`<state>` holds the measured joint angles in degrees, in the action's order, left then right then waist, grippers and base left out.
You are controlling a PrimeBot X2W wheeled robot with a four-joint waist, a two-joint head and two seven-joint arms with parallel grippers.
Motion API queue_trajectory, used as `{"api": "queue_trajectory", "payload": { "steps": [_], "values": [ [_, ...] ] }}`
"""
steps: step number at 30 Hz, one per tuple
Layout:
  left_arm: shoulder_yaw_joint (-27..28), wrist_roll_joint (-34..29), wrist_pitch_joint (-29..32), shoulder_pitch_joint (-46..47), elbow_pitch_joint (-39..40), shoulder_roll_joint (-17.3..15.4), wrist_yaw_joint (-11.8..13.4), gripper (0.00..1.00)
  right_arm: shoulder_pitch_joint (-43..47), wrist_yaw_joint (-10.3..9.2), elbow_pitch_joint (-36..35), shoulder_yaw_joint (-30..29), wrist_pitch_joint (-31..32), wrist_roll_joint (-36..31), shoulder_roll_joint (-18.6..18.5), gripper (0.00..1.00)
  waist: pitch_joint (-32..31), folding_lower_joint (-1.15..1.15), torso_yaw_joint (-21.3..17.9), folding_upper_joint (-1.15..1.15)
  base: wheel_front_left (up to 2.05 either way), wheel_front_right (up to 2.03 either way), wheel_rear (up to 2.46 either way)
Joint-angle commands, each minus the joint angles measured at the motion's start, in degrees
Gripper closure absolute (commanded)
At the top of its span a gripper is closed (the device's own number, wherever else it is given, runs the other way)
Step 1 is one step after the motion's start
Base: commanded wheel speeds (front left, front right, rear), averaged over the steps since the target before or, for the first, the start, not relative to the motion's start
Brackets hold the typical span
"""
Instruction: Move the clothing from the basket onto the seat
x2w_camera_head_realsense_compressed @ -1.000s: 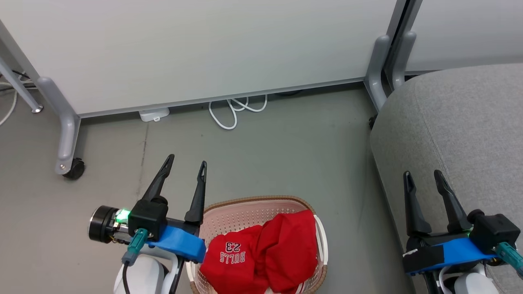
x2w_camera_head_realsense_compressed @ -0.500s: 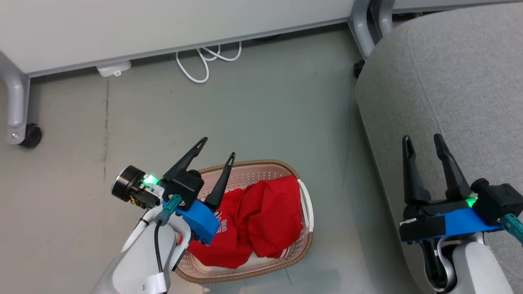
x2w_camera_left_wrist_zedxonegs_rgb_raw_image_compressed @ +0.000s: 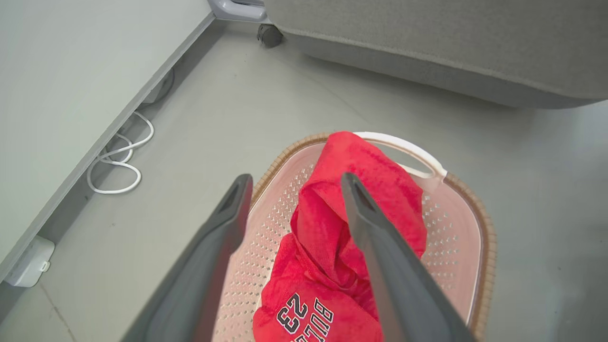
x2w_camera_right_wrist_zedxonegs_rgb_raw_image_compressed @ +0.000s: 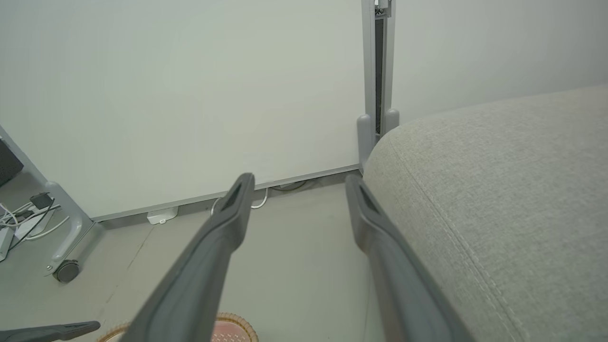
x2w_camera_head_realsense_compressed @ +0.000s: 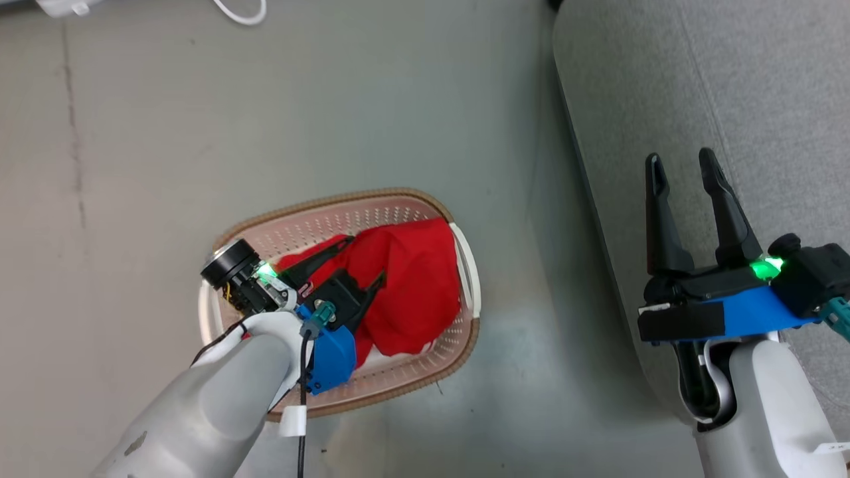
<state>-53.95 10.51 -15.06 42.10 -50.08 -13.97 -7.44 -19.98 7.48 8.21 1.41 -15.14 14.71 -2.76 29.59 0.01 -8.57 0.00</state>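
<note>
- Since a second ago the left claw (x2w_camera_head_realsense_compressed: pixel 366 257) has swung in from beside the basket (x2w_camera_head_realsense_compressed: pixel 372 196) to hang over it. The head camera has tipped downward meanwhile, so the whole head view has shifted.
- The clothing (x2w_camera_head_realsense_compressed: pixel 412 285) lies heaped in the basket, directly under the left claw's spread fingers.
- In the left wrist view the left claw (x2w_camera_left_wrist_zedxonegs_rgb_raw_image_compressed: pixel 295 177) stands fully open with nothing gripped. The red clothing (x2w_camera_left_wrist_zedxonegs_rgb_raw_image_compressed: pixel 332 228) shows between its two fingers and beyond their tips.
- Whether the fingertips touch the fabric cannot be told.
- The jersey's white "BULLS 23" print (x2w_camera_left_wrist_zedxonegs_rgb_raw_image_compressed: pixel 304 313) sits low between the fingers, near the claw's base. The second red bundle rises past the tips toward the white handle (x2w_camera_left_wrist_zedxonegs_rgb_raw_image_compressed: pixel 408 147).
- The basket's perforated wall (x2w_camera_left_wrist_zedxonegs_rgb_raw_image_compressed: pixel 449 223) is bare on either side of the claw, and the clothing is the only load visible in it.
- The basket stands on the grey floor (x2w_camera_head_realsense_compressed: pixel 265 99).
- The seat (x2w_camera_left_wrist_zedxonegs_rgb_raw_image_compressed: pixel 427 42) lies ahead of the left claw, well apart from the basket, with floor between them.
- The right claw (x2w_camera_head_realsense_compressed: pixel 679 155) is also wide open and empty, poised over the seat's (x2w_camera_head_realsense_compressed: pixel 730 79) rounded edge.
- In its own wrist view the right claw (x2w_camera_right_wrist_zedxonegs_rgb_raw_image_compressed: pixel 299 177) has the seat (x2w_camera_right_wrist_zedxonegs_rgb_raw_image_compressed: pixel 498 199) at its right. A pale panel (x2w_camera_right_wrist_zedxonegs_rgb_raw_image_compressed: pixel 190 95) stands ahead of it.
- A white cable (x2w_camera_left_wrist_zedxonegs_rgb_raw_image_compressed: pixel 118 166) loops on the floor far to the left claw's left.
</note>
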Motion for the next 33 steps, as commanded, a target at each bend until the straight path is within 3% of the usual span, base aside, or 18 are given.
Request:
{"api": "queue_trajectory", "payload": {
  "steps": [1, 7, 12, 24, 33],
  "values": [
    [-0.8, 0.5, -0.2, 1.4, -0.7, -0.1, 0.0, 0.00, -1.4, 0.03, -0.3, 0.1, 0.0, 0.3, -0.2, 0.00, 2.5, -0.01, -1.4, 0.00, 0.00, 0.00, 0.00],
    [-11.8, 3.6, 0.0, 6.9, -9.1, 0.4, 0.0, 0.00, -3.9, 0.03, -1.6, 1.0, 0.0, 1.0, -0.2, 0.00, 7.6, -0.01, -2.7, 0.00, 0.00, 0.00, 0.00],
    [-17.6, 6.5, 5.1, 10.5, -14.8, 0.7, 0.0, 0.00, -6.1, 0.03, -3.0, 1.6, 0.0, 1.2, -0.2, 0.00, 12.1, -0.01, -3.5, 0.00, 0.00, 0.00, 0.00],
    [-19.5, 2.2, 17.2, 16.3, -18.2, -1.4, 0.0, 0.00, -10.6, 0.03, -8.1, 2.4, 0.0, 2.7, -0.2, 0.00, 23.4, -0.01, -5.2, 0.00, 0.00, 0.00, 0.00],
    [-19.5, 0.5, 21.8, 19.3, -18.1, -1.8, 0.0, 0.00, -11.4, 0.03, -12.0, 1.7, 0.0, 2.6, -0.2, 0.00, 28.4, -0.01, -5.7, 0.00, 0.00, 0.00, 0.00]
  ]
}}
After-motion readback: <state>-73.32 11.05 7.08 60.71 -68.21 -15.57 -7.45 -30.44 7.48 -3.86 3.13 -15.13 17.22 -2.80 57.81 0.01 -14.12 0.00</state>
